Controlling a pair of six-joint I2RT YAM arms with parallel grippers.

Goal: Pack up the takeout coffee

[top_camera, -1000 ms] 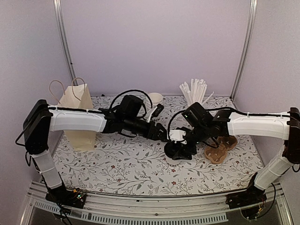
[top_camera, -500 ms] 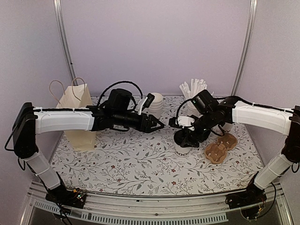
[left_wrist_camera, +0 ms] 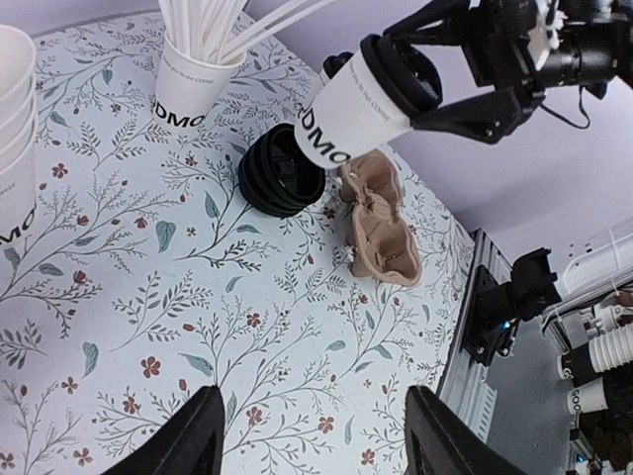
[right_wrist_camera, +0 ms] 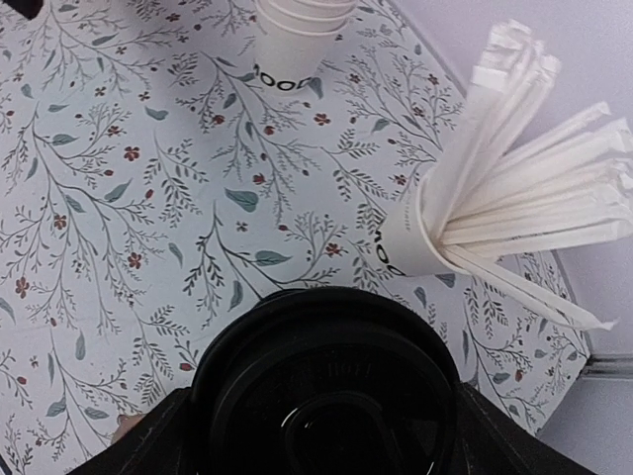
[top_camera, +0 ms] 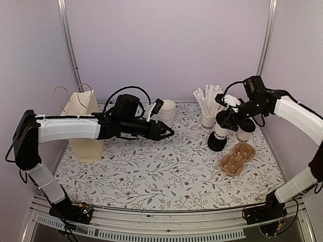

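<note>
Top external, right gripper [top_camera: 228, 121]: clamped on lidded MOO cup [top_camera: 220, 134], tilted over black lid stack [top_camera: 215, 146]
Left wrist, left gripper [left_wrist_camera: 321, 440]: fingers apart, empty, above floral table [left_wrist_camera: 148, 327]

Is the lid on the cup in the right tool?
On: a black lid caps the cup gripped by the right tool.

Two takeout coffees [top_camera: 220, 134] were in sight, both just right of the single straw cup [top_camera: 207, 120], which held more white straws [top_camera: 212, 96] than could be counted. One stack of black lids [top_camera: 217, 144] sat in front of it, one stack of empty white cups [top_camera: 167, 112] to its left, and one paper bag [top_camera: 81, 107] far to its left. The brown carrier [top_camera: 237, 157], front-right of it, could have been one piece or two.
</note>
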